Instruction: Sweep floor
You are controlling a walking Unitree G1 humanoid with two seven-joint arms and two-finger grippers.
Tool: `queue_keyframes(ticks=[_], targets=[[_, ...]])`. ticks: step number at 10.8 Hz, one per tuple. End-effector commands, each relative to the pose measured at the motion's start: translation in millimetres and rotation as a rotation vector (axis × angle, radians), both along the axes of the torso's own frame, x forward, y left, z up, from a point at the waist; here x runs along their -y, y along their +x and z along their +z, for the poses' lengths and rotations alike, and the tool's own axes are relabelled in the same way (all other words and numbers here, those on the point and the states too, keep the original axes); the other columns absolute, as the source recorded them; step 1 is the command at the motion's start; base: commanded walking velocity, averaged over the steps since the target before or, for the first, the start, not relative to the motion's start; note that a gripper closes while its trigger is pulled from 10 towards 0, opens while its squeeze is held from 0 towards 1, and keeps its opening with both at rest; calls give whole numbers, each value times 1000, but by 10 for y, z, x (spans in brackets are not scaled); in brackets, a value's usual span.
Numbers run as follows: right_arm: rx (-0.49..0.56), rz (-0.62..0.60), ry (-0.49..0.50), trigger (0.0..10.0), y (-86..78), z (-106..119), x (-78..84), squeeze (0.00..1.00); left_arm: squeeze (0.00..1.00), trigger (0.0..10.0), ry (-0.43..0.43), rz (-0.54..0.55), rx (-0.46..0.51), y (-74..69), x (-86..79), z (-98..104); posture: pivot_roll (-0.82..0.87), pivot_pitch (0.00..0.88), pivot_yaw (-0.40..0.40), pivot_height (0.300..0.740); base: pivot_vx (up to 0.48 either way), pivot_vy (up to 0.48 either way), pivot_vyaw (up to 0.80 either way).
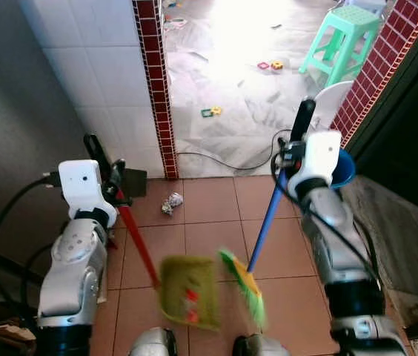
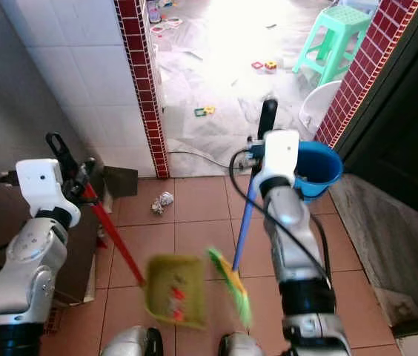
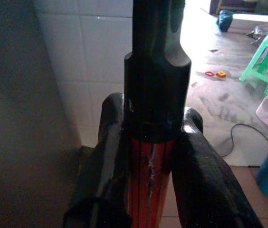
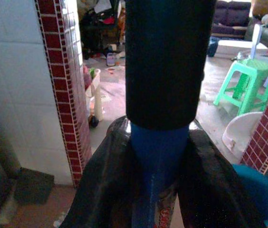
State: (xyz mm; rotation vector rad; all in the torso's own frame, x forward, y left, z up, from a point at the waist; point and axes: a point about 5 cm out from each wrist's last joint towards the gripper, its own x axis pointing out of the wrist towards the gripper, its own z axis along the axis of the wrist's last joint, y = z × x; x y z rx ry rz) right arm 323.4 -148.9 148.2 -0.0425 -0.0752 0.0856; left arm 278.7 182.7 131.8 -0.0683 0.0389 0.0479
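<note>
My left gripper is shut on the red handle of a yellow-green dustpan, which hangs low over the terracotta tiles before my feet. My right gripper is shut on the blue handle of a broom whose green bristle head sits just right of the dustpan. A crumpled white scrap of paper lies on the tiles ahead, near the red brick pillar. In the wrist views the fingers clamp the red handle and the fingers clamp the blue one.
A red brick pillar and white tiled wall stand ahead left. A blue bucket and white basin sit right, by a second brick pillar. Beyond lie a grey floor with small toys, a cable and a green stool.
</note>
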Motion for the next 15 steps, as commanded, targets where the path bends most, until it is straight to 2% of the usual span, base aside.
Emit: queue_keyframes(ticks=[1, 2, 5, 6, 8, 10, 12, 15], targets=[[47, -18, -41, 10000, -5, 102, 22, 0, 0, 10000, -3, 25, 48, -8, -40, 93, -45, 90, 5, 740, 0, 0, 0], [60, -29, -79, 10000, 0, 121, 28, 0, 0, 10000, -1, 36, 44, -13, -34, 69, -47, 93, 4, 740, 0, 0, 0], [47, -90, -92, 10000, 99, 151, 93, 0, 0, 10000, -83, 70, 43, -22, 8, 20, -45, 93, -2, 740, 0, 0, 0], [54, -96, -81, 10000, 108, 161, 93, 0, 0, 10000, -35, 60, 76, -15, 27, 57, -42, 92, 2, 740, 0, 0, 0], [50, -80, -44, 10000, 85, 131, 56, 0, 0, 10000, -39, 67, 144, -31, 12, 175, -47, 88, 14, 740, 0, 0, 0], [89, -94, -25, 10000, 73, 184, 67, 0, 0, 10000, -24, 40, 127, -31, 36, 136, -50, 79, 26, 740, 0, 0, 0], [113, -119, -22, 10000, 72, 232, 113, 0, 0, 10000, 3, 66, 138, -55, -32, 146, -50, 82, 30, 740, 0, 0, 0], [96, -101, -15, 10000, 107, 214, 70, 0, 0, 10000, -17, 31, 150, -21, 52, 168, -54, 79, 27, 740, 0, -360, -708]])
